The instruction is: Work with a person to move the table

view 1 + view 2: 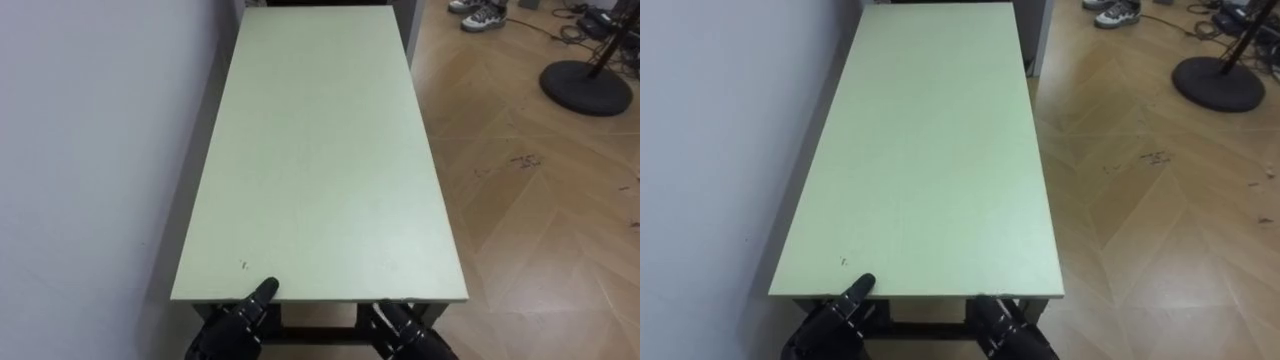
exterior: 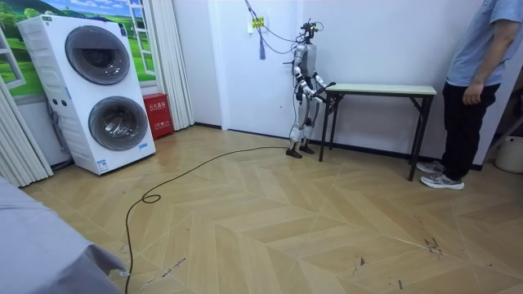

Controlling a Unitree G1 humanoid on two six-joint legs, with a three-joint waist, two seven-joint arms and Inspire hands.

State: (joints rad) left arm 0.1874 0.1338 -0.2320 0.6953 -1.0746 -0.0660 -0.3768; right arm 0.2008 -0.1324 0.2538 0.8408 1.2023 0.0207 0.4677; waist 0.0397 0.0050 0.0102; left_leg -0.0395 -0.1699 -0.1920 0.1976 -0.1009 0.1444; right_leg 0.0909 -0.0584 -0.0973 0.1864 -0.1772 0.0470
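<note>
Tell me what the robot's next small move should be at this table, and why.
Probably wait rather than lift yet. The left hand and right hand are at the near short edge of the table, but the person by its far end stands apart from it, arm hanging at the side, so lifting alone would likely tilt it.

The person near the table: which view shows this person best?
The room view: the person stands by the far end of the table, seen from shoulders to shoes. The eye views show the shoes at their top edge.
</note>
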